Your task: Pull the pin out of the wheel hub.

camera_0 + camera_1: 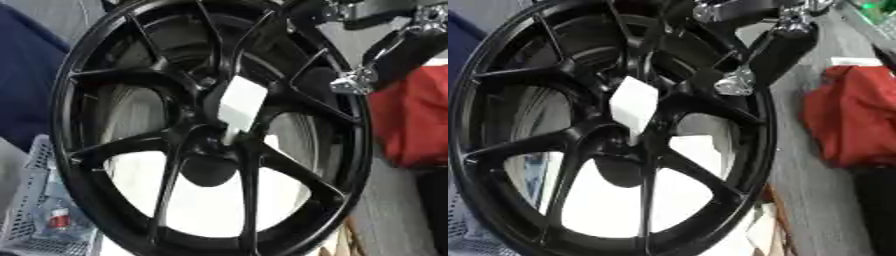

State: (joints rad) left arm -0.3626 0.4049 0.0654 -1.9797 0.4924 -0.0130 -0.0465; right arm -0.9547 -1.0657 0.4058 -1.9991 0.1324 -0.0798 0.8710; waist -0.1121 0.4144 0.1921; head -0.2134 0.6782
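Observation:
A large black spoked wheel (pixel 114 165) fills both views, standing tilted. At its hub (pixel 206 145) a white block-shaped pin head (pixel 241 102) sticks out towards me on a short pale stem (pixel 232 134). My right arm comes in from the upper right, with a silver wrist joint (pixel 352 81). My right hand (pixel 317 80) is black, over the wheel's upper right rim, clear of the pin. It does not touch the pin. My left hand shows in neither view.
A red cloth bundle (pixel 411 125) lies to the right of the wheel on a grey surface (pixel 815 200). A white mesh basket (pixel 39 215) holding small items sits at the lower left. Something dark blue (pixel 22 75) is behind the wheel's left rim.

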